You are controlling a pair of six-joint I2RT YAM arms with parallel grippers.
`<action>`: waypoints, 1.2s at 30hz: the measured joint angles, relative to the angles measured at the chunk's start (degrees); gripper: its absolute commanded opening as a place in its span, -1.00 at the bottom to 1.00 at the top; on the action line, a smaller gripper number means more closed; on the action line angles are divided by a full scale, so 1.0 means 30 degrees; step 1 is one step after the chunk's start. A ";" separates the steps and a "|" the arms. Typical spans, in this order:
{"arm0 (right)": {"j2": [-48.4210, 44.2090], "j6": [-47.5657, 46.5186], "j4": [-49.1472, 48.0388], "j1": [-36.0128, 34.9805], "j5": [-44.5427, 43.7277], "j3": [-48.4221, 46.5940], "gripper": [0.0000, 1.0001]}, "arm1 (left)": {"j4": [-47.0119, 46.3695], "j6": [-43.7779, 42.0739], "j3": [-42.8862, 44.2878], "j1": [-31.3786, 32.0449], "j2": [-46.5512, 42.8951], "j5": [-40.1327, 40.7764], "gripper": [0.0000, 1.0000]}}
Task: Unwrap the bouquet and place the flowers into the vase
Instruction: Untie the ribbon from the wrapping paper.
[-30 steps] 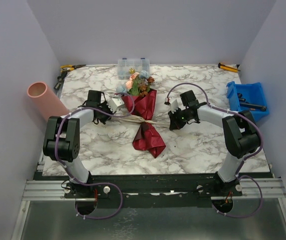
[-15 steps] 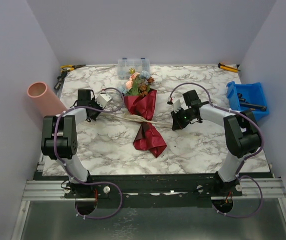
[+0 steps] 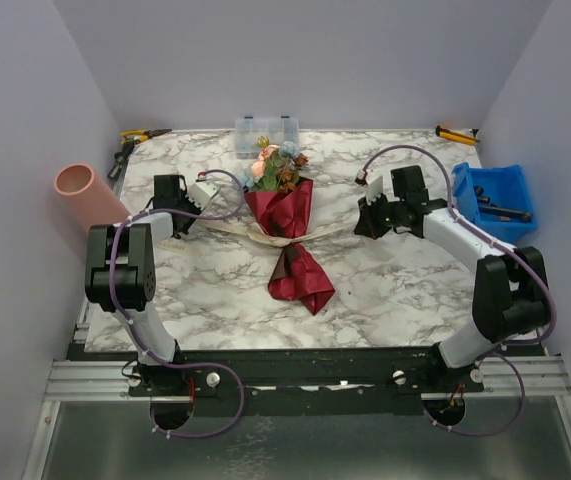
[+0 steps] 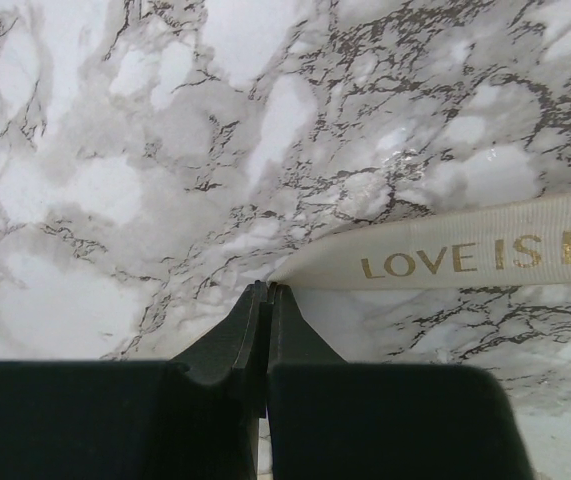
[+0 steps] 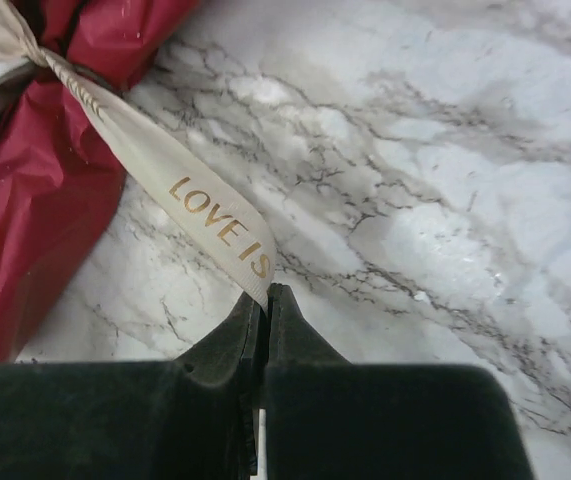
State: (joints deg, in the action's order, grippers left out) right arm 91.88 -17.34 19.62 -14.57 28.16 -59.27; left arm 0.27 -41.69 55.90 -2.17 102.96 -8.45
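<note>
**Both grippers pinch the ribbon's ends; the bouquet lies wrapped at mid-table**

At the far left, the salmon-pink vase point(image 3: 83, 195) stands upright at the edge of the marble table point(image 3: 405, 290), with its open mouth turned up toward the overhead camera. It is well apart from the bouquet. Behind it, yellow-handled pliers point(image 3: 143, 133) lie at the table's rear corner.

Next comes the left gripper point(image 4: 267, 292), low over the table with its jaws pressed together on the beige ribbon point(image 4: 445, 255) short of its tip. The wrist view shows the gold words "LOVE IS" on that band. From there the ribbon runs rightward across the marble to the bundle.

The bouquet point(image 3: 287, 215) lies flat at the centre of the table, in its dark maroon sheet. The flowers point(image 3: 277, 165) point toward the rear, close to a clear plastic box point(image 3: 267, 133), and the flared paper tail points toward the arms. The ribbon cinches the sheet at its waist.

To the right, the ribbon's other end stretches out to the right gripper point(image 5: 266, 295), whose jaws are clamped on it. The same gold lettering shows just ahead of the fingertips.

Further right, a blue bin point(image 3: 495, 200) sits at the table's edge with dark tools inside. A yellow-handled tool point(image 3: 457, 133) lies at the rear right corner.
</note>
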 measured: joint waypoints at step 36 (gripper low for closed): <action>-0.7191 0.4860 -0.6739 0.6615 -0.6608 0.2055 -0.99 | -0.0940 0.0321 0.0386 -0.0073 0.0656 0.0867 -1.00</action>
State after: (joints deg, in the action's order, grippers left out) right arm 70.30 -2.76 -0.60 5.28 8.34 -53.10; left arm -2.55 -40.73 57.06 -2.39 104.92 -5.85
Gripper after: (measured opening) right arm 0.017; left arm 0.018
